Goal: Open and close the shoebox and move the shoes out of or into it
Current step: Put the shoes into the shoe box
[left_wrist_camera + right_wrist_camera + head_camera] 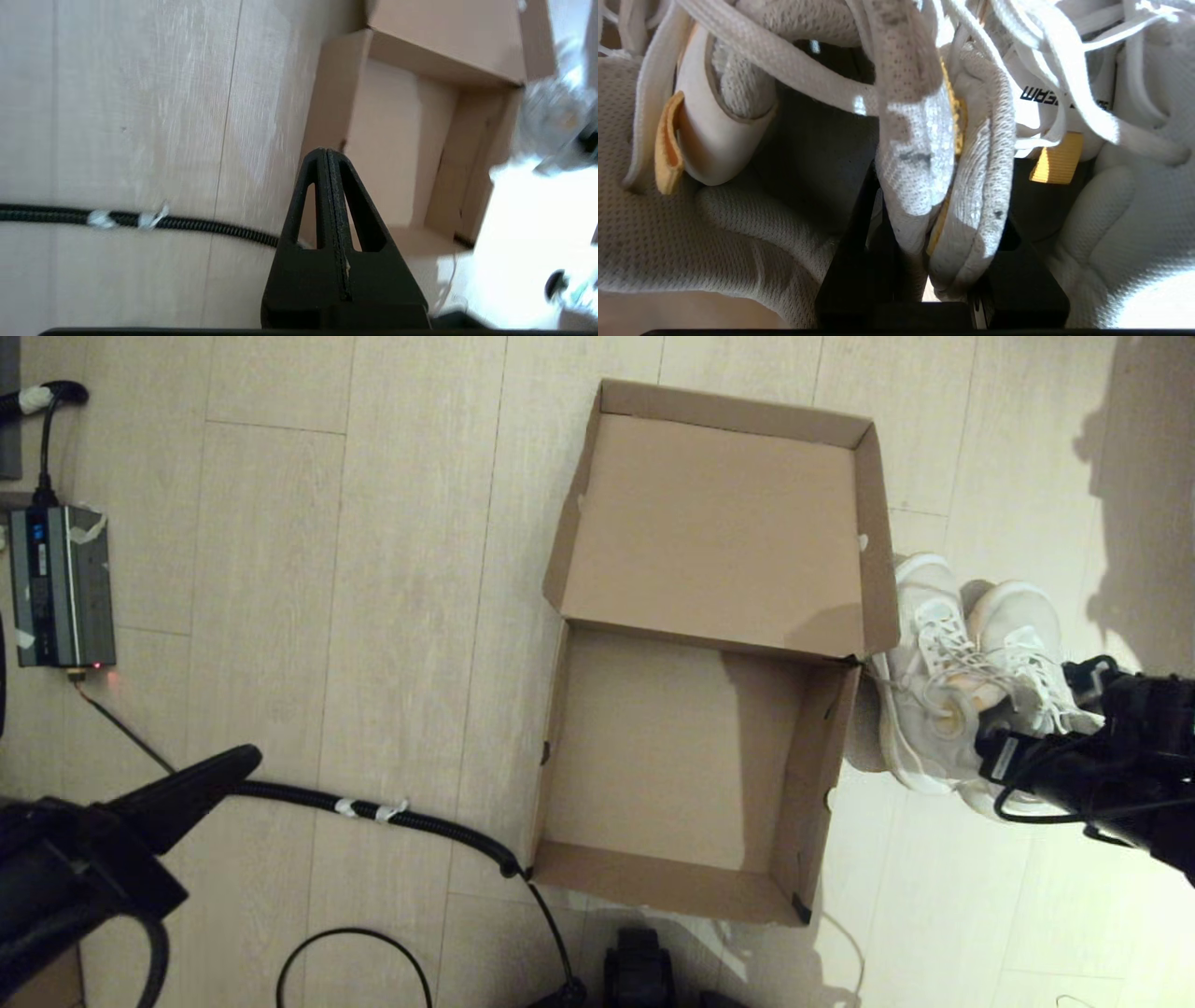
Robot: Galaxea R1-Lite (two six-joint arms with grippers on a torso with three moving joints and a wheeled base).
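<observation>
Cardboard, plain and brown, makes up the shoebox (691,747), which sits open on the pale plank floor (280,569) with its hinged lid (719,523) thrown back flat on the far side; the inside holds nothing. Just beside the box's right wall hang the shoes (971,663), white mesh sneakers side by side above the floor, laces loose, the nearer one almost touching the cardboard. The right gripper (924,261) has its black fingers (852,252) pinched around the adjoining inner collars of both sneakers, the two mesh edges pressed together between them, with yellow pull tabs showing on either side. Its arm reaches in from the right edge of the head view. The left gripper (332,196) hangs high at the near left, well apart from the box, its fingers pressed together with nothing between them. A black corrugated cable (411,817) runs across the floor toward the box's near left corner, and a grey power unit (61,583) lies at the far left.
</observation>
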